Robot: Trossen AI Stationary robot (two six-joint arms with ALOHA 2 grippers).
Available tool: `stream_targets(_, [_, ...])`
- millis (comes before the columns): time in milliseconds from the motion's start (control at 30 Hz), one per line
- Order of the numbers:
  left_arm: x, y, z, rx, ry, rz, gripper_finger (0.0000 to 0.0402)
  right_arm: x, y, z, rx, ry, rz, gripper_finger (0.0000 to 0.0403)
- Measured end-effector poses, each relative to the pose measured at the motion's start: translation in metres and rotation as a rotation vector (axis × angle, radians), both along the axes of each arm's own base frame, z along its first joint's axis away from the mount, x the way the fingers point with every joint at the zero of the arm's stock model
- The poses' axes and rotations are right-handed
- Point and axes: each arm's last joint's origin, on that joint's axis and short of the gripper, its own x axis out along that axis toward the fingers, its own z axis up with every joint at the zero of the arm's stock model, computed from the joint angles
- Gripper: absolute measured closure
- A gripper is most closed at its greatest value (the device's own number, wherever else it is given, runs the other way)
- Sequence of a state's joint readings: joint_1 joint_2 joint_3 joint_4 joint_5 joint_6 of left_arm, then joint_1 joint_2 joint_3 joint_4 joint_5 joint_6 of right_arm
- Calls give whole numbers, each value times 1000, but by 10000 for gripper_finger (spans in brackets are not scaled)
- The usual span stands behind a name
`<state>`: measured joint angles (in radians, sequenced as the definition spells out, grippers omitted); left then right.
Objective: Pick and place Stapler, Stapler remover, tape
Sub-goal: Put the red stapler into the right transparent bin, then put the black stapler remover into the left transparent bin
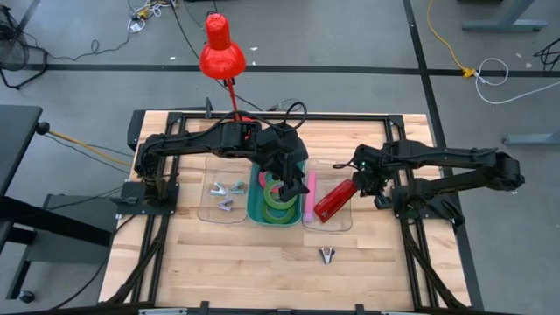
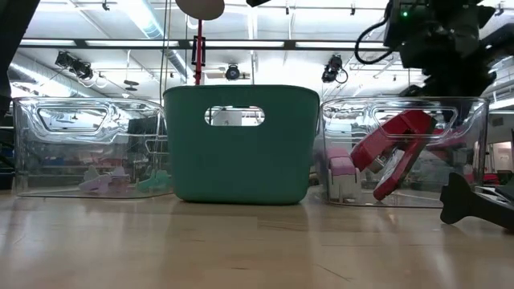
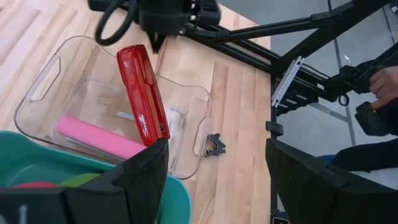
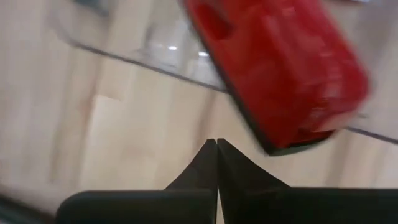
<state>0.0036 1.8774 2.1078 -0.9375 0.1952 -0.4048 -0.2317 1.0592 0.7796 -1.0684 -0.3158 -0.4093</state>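
Observation:
A red stapler [image 1: 335, 201] lies tilted in the clear container [image 1: 343, 223] on the right. Its upper end [image 3: 134, 56] leans on the container's far-right rim, and its lower end is inside, beside a pink stapler [image 1: 309, 194]. My right gripper [image 4: 216, 144] is shut just beyond that raised end, over bare table, touching nothing. My left gripper [image 3: 217, 186] hangs open above the teal bin [image 1: 261, 210], which holds green tape rolls [image 1: 280, 194]. A dark staple remover [image 1: 326, 255] sits on the table near the front edge.
A clear container [image 1: 210, 210] on the left holds pale staple removers [image 1: 225, 188]. A red lamp [image 1: 221, 54] stands at the table's far edge. Bare wood lies in front of the three containers, around the loose remover [image 3: 214, 144].

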Motion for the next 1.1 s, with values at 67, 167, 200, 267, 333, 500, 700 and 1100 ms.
stream_targets(67, [0, 0, 0, 0, 0, 0, 133, 2, -2, -1, -46, -15, -18, 402])
stream_targets(167, [0, 0, 0, 0, 0, 0, 133, 6, -4, 0, -111, -39, -43, 402])
stream_targets(200, [0, 0, 0, 0, 0, 0, 133, 7, -5, 0, -123, -52, -50, 402])
stream_targets(267, [0, 0, 0, 0, 0, 0, 133, 9, -6, 1, -133, -69, -60, 402])
stream_targets(333, [0, 0, 0, 0, 0, 0, 133, 11, -6, 2, -137, -97, -68, 402])
stream_targets(500, [0, 0, 0, 0, 0, 0, 133, 19, -9, 5, -196, -180, -89, 403])
stream_targets(700, [0, 0, 0, 5, -1, -4, 133, 26, -14, 9, -306, -243, -135, 403])
stream_targets(1100, [0, 0, 0, 38, -9, -32, 133, 26, -13, 10, -268, -260, -119, 403])
